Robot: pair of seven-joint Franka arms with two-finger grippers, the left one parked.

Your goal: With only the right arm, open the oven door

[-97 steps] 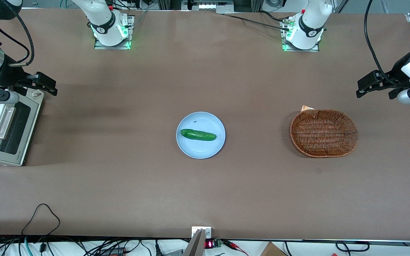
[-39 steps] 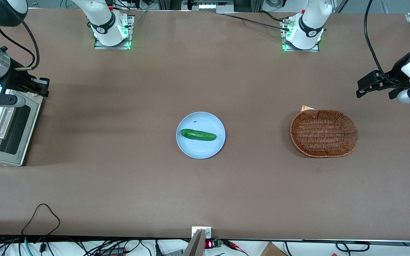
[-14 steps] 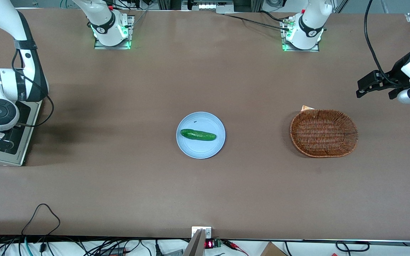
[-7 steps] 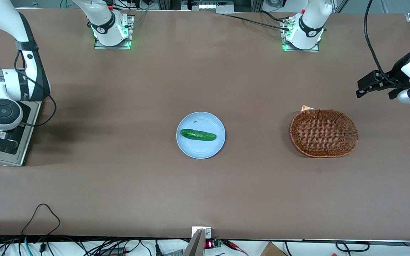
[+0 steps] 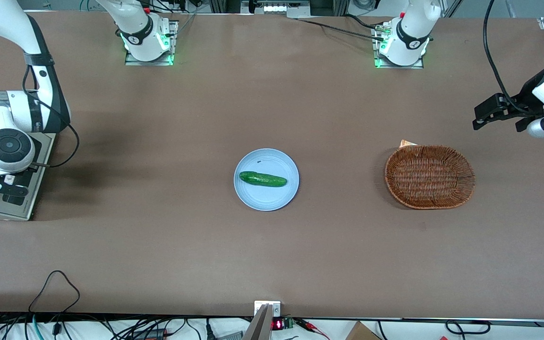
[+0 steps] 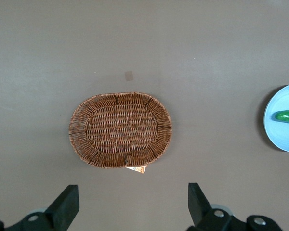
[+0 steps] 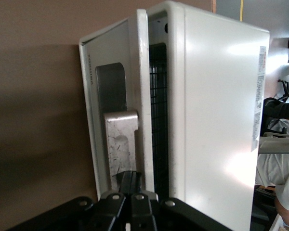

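Observation:
The right arm (image 5: 10,146) hangs over the white toaster oven (image 7: 216,120) at the working arm's end of the table and hides most of it in the front view. The oven door (image 7: 91,120) stands slightly ajar, a narrow gap showing the wire rack (image 7: 158,120) inside. My gripper (image 7: 133,179) is shut, its black fingertips pressed together against the end of the silver bar handle (image 7: 120,139), with nothing between them. In the front view only an edge of the oven door (image 5: 7,212) shows under the wrist.
A blue plate (image 5: 272,198) with a cucumber (image 5: 262,179) sits mid-table. A wicker basket (image 5: 395,184) lies toward the parked arm's end. A black cable loops off the right arm's wrist beside the oven.
The right arm has swung from beside the oven's farther end to over its door, turning its wrist. In the last half second the wrist shifted slightly toward the table's middle.

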